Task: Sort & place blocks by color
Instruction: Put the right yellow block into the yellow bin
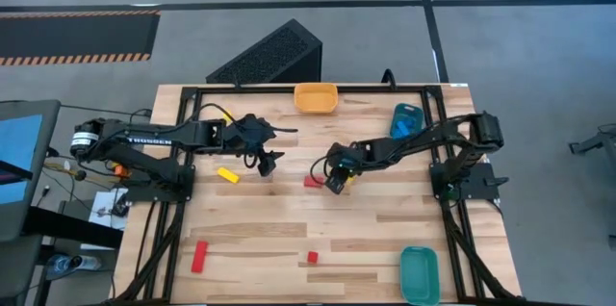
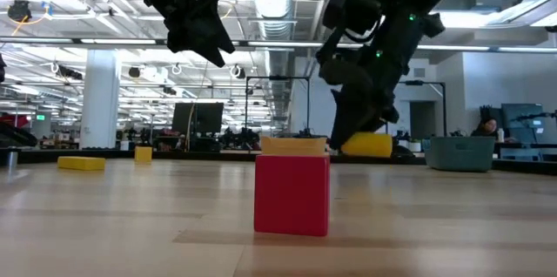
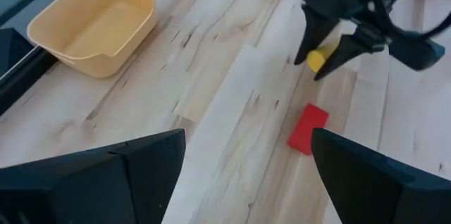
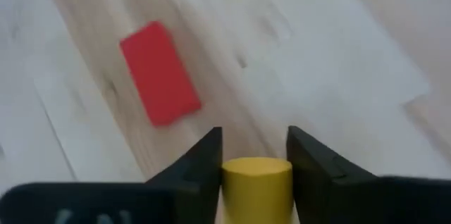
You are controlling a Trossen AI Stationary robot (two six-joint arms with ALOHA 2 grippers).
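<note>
A: What is counted on the table, left to right?

B: Three red blocks are listed: a red bar near the front left, a small red cube at front centre, and a red block at mid-table. Three yellow pieces are listed: a yellow bar left of centre, a yellow block at back left partly behind the left arm, and a yellow block carried by the right arm. Three trays are counted: an orange tray at the back edge, a blue tray at back right, and a teal tray at the front right corner.

A: And the grippers?

B: The left gripper is held above bare wood just right of the yellow bar, its fingers spread apart. The right gripper is just beside the mid-table red block, fingers clamped on the yellow block.

A: Edges and open room?

B: Bare wood is seen between the two front red pieces and the teal tray. The orange tray is set against the back edge.
</note>
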